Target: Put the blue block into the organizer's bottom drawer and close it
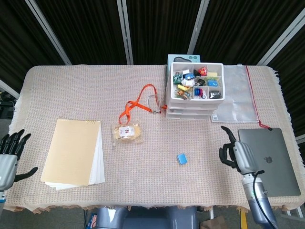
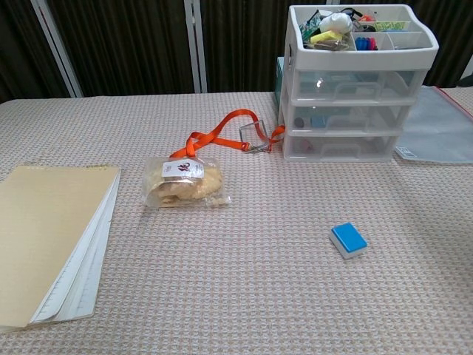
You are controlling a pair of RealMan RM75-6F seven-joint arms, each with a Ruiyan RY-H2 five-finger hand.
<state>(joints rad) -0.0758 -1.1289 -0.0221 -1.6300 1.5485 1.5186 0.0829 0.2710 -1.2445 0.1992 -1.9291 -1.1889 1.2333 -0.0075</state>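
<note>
Blue block [image 1: 181,158]: you see it lying free on the woven cloth, lower centre-right of the head view; a small block with a blue top and a pale side face, the side shown better in the chest view [image 2: 348,239]. Nothing touches it.

Organizer [image 1: 194,90]: white, three clear drawers, all pushed in; it stands in the upper centre-right of the head view, well apart from the block. Its open top tray holds small mixed items too fine for you to identify.

Bottom drawer [image 2: 339,146]: shut; the contents behind its clear front are hard to make out.

Right hand [image 1: 237,154]: lower right of the head view, holding nothing, fingers loosely curled with the thumb held apart; right of the block, not touching it. It lies outside the chest view.

Left hand [image 1: 8,155]: at the lower left edge, partly cut off, fingers spread and holding nothing.

Laptop [image 1: 268,160]: grey, closed, just right of your right hand.

Lanyard [image 1: 141,101]: orange, its clear badge holder beside the organizer.

Snack bag [image 1: 127,132]: clear packet, centre.

Notepad [image 1: 74,153]: tan, lower left.

Zip pouch [image 1: 238,101]: clear, right of the organizer.
</note>
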